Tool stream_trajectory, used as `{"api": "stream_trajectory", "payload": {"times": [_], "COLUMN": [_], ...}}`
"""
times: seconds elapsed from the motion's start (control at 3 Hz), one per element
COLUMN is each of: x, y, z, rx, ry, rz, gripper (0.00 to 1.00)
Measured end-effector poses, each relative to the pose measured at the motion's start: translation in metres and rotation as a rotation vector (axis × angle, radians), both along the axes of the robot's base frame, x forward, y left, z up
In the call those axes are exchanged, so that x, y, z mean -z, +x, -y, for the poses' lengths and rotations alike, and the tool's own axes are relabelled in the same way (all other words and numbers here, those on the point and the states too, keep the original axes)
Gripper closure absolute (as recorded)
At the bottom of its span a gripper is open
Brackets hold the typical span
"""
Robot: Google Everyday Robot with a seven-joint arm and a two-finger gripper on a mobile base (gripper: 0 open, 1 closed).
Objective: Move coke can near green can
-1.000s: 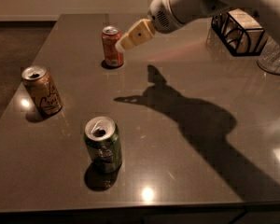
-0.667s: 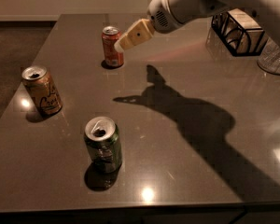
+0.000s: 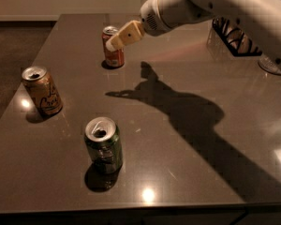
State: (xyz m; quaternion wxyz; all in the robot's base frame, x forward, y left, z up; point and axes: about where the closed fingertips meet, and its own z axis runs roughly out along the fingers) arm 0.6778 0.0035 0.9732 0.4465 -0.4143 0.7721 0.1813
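Note:
The coke can [image 3: 114,55], red-orange with a silver top, stands upright at the far left-centre of the dark table. The green can [image 3: 103,146] stands upright near the front, left of centre. My gripper [image 3: 113,43] reaches in from the upper right on a white arm. Its tan fingers overlap the upper part of the coke can in the camera view. Whether they touch the can does not show.
A tan-gold can with script lettering [image 3: 42,91] stands at the left of the table [image 3: 187,172]. A black wire rack [image 3: 234,39] and a pale object [image 3: 274,64] sit at the far right. The arm casts a long shadow [image 3: 187,116] across the table's middle.
The gripper has moved slightly left and down, now overlapping the coke can's top. The cans have not moved.

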Motion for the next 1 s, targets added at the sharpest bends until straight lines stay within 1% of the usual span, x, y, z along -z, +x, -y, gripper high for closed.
{"api": "stream_trajectory", "payload": {"times": [0.67,1.0], "x": [0.03,0.038], "y": [0.033,0.048], "z": [-0.034,-0.053], "rx": [0.004,-0.004], "ry": [0.013,0.021], "rz": [-0.049,-0.06], "gripper": [0.0,0.0]}}
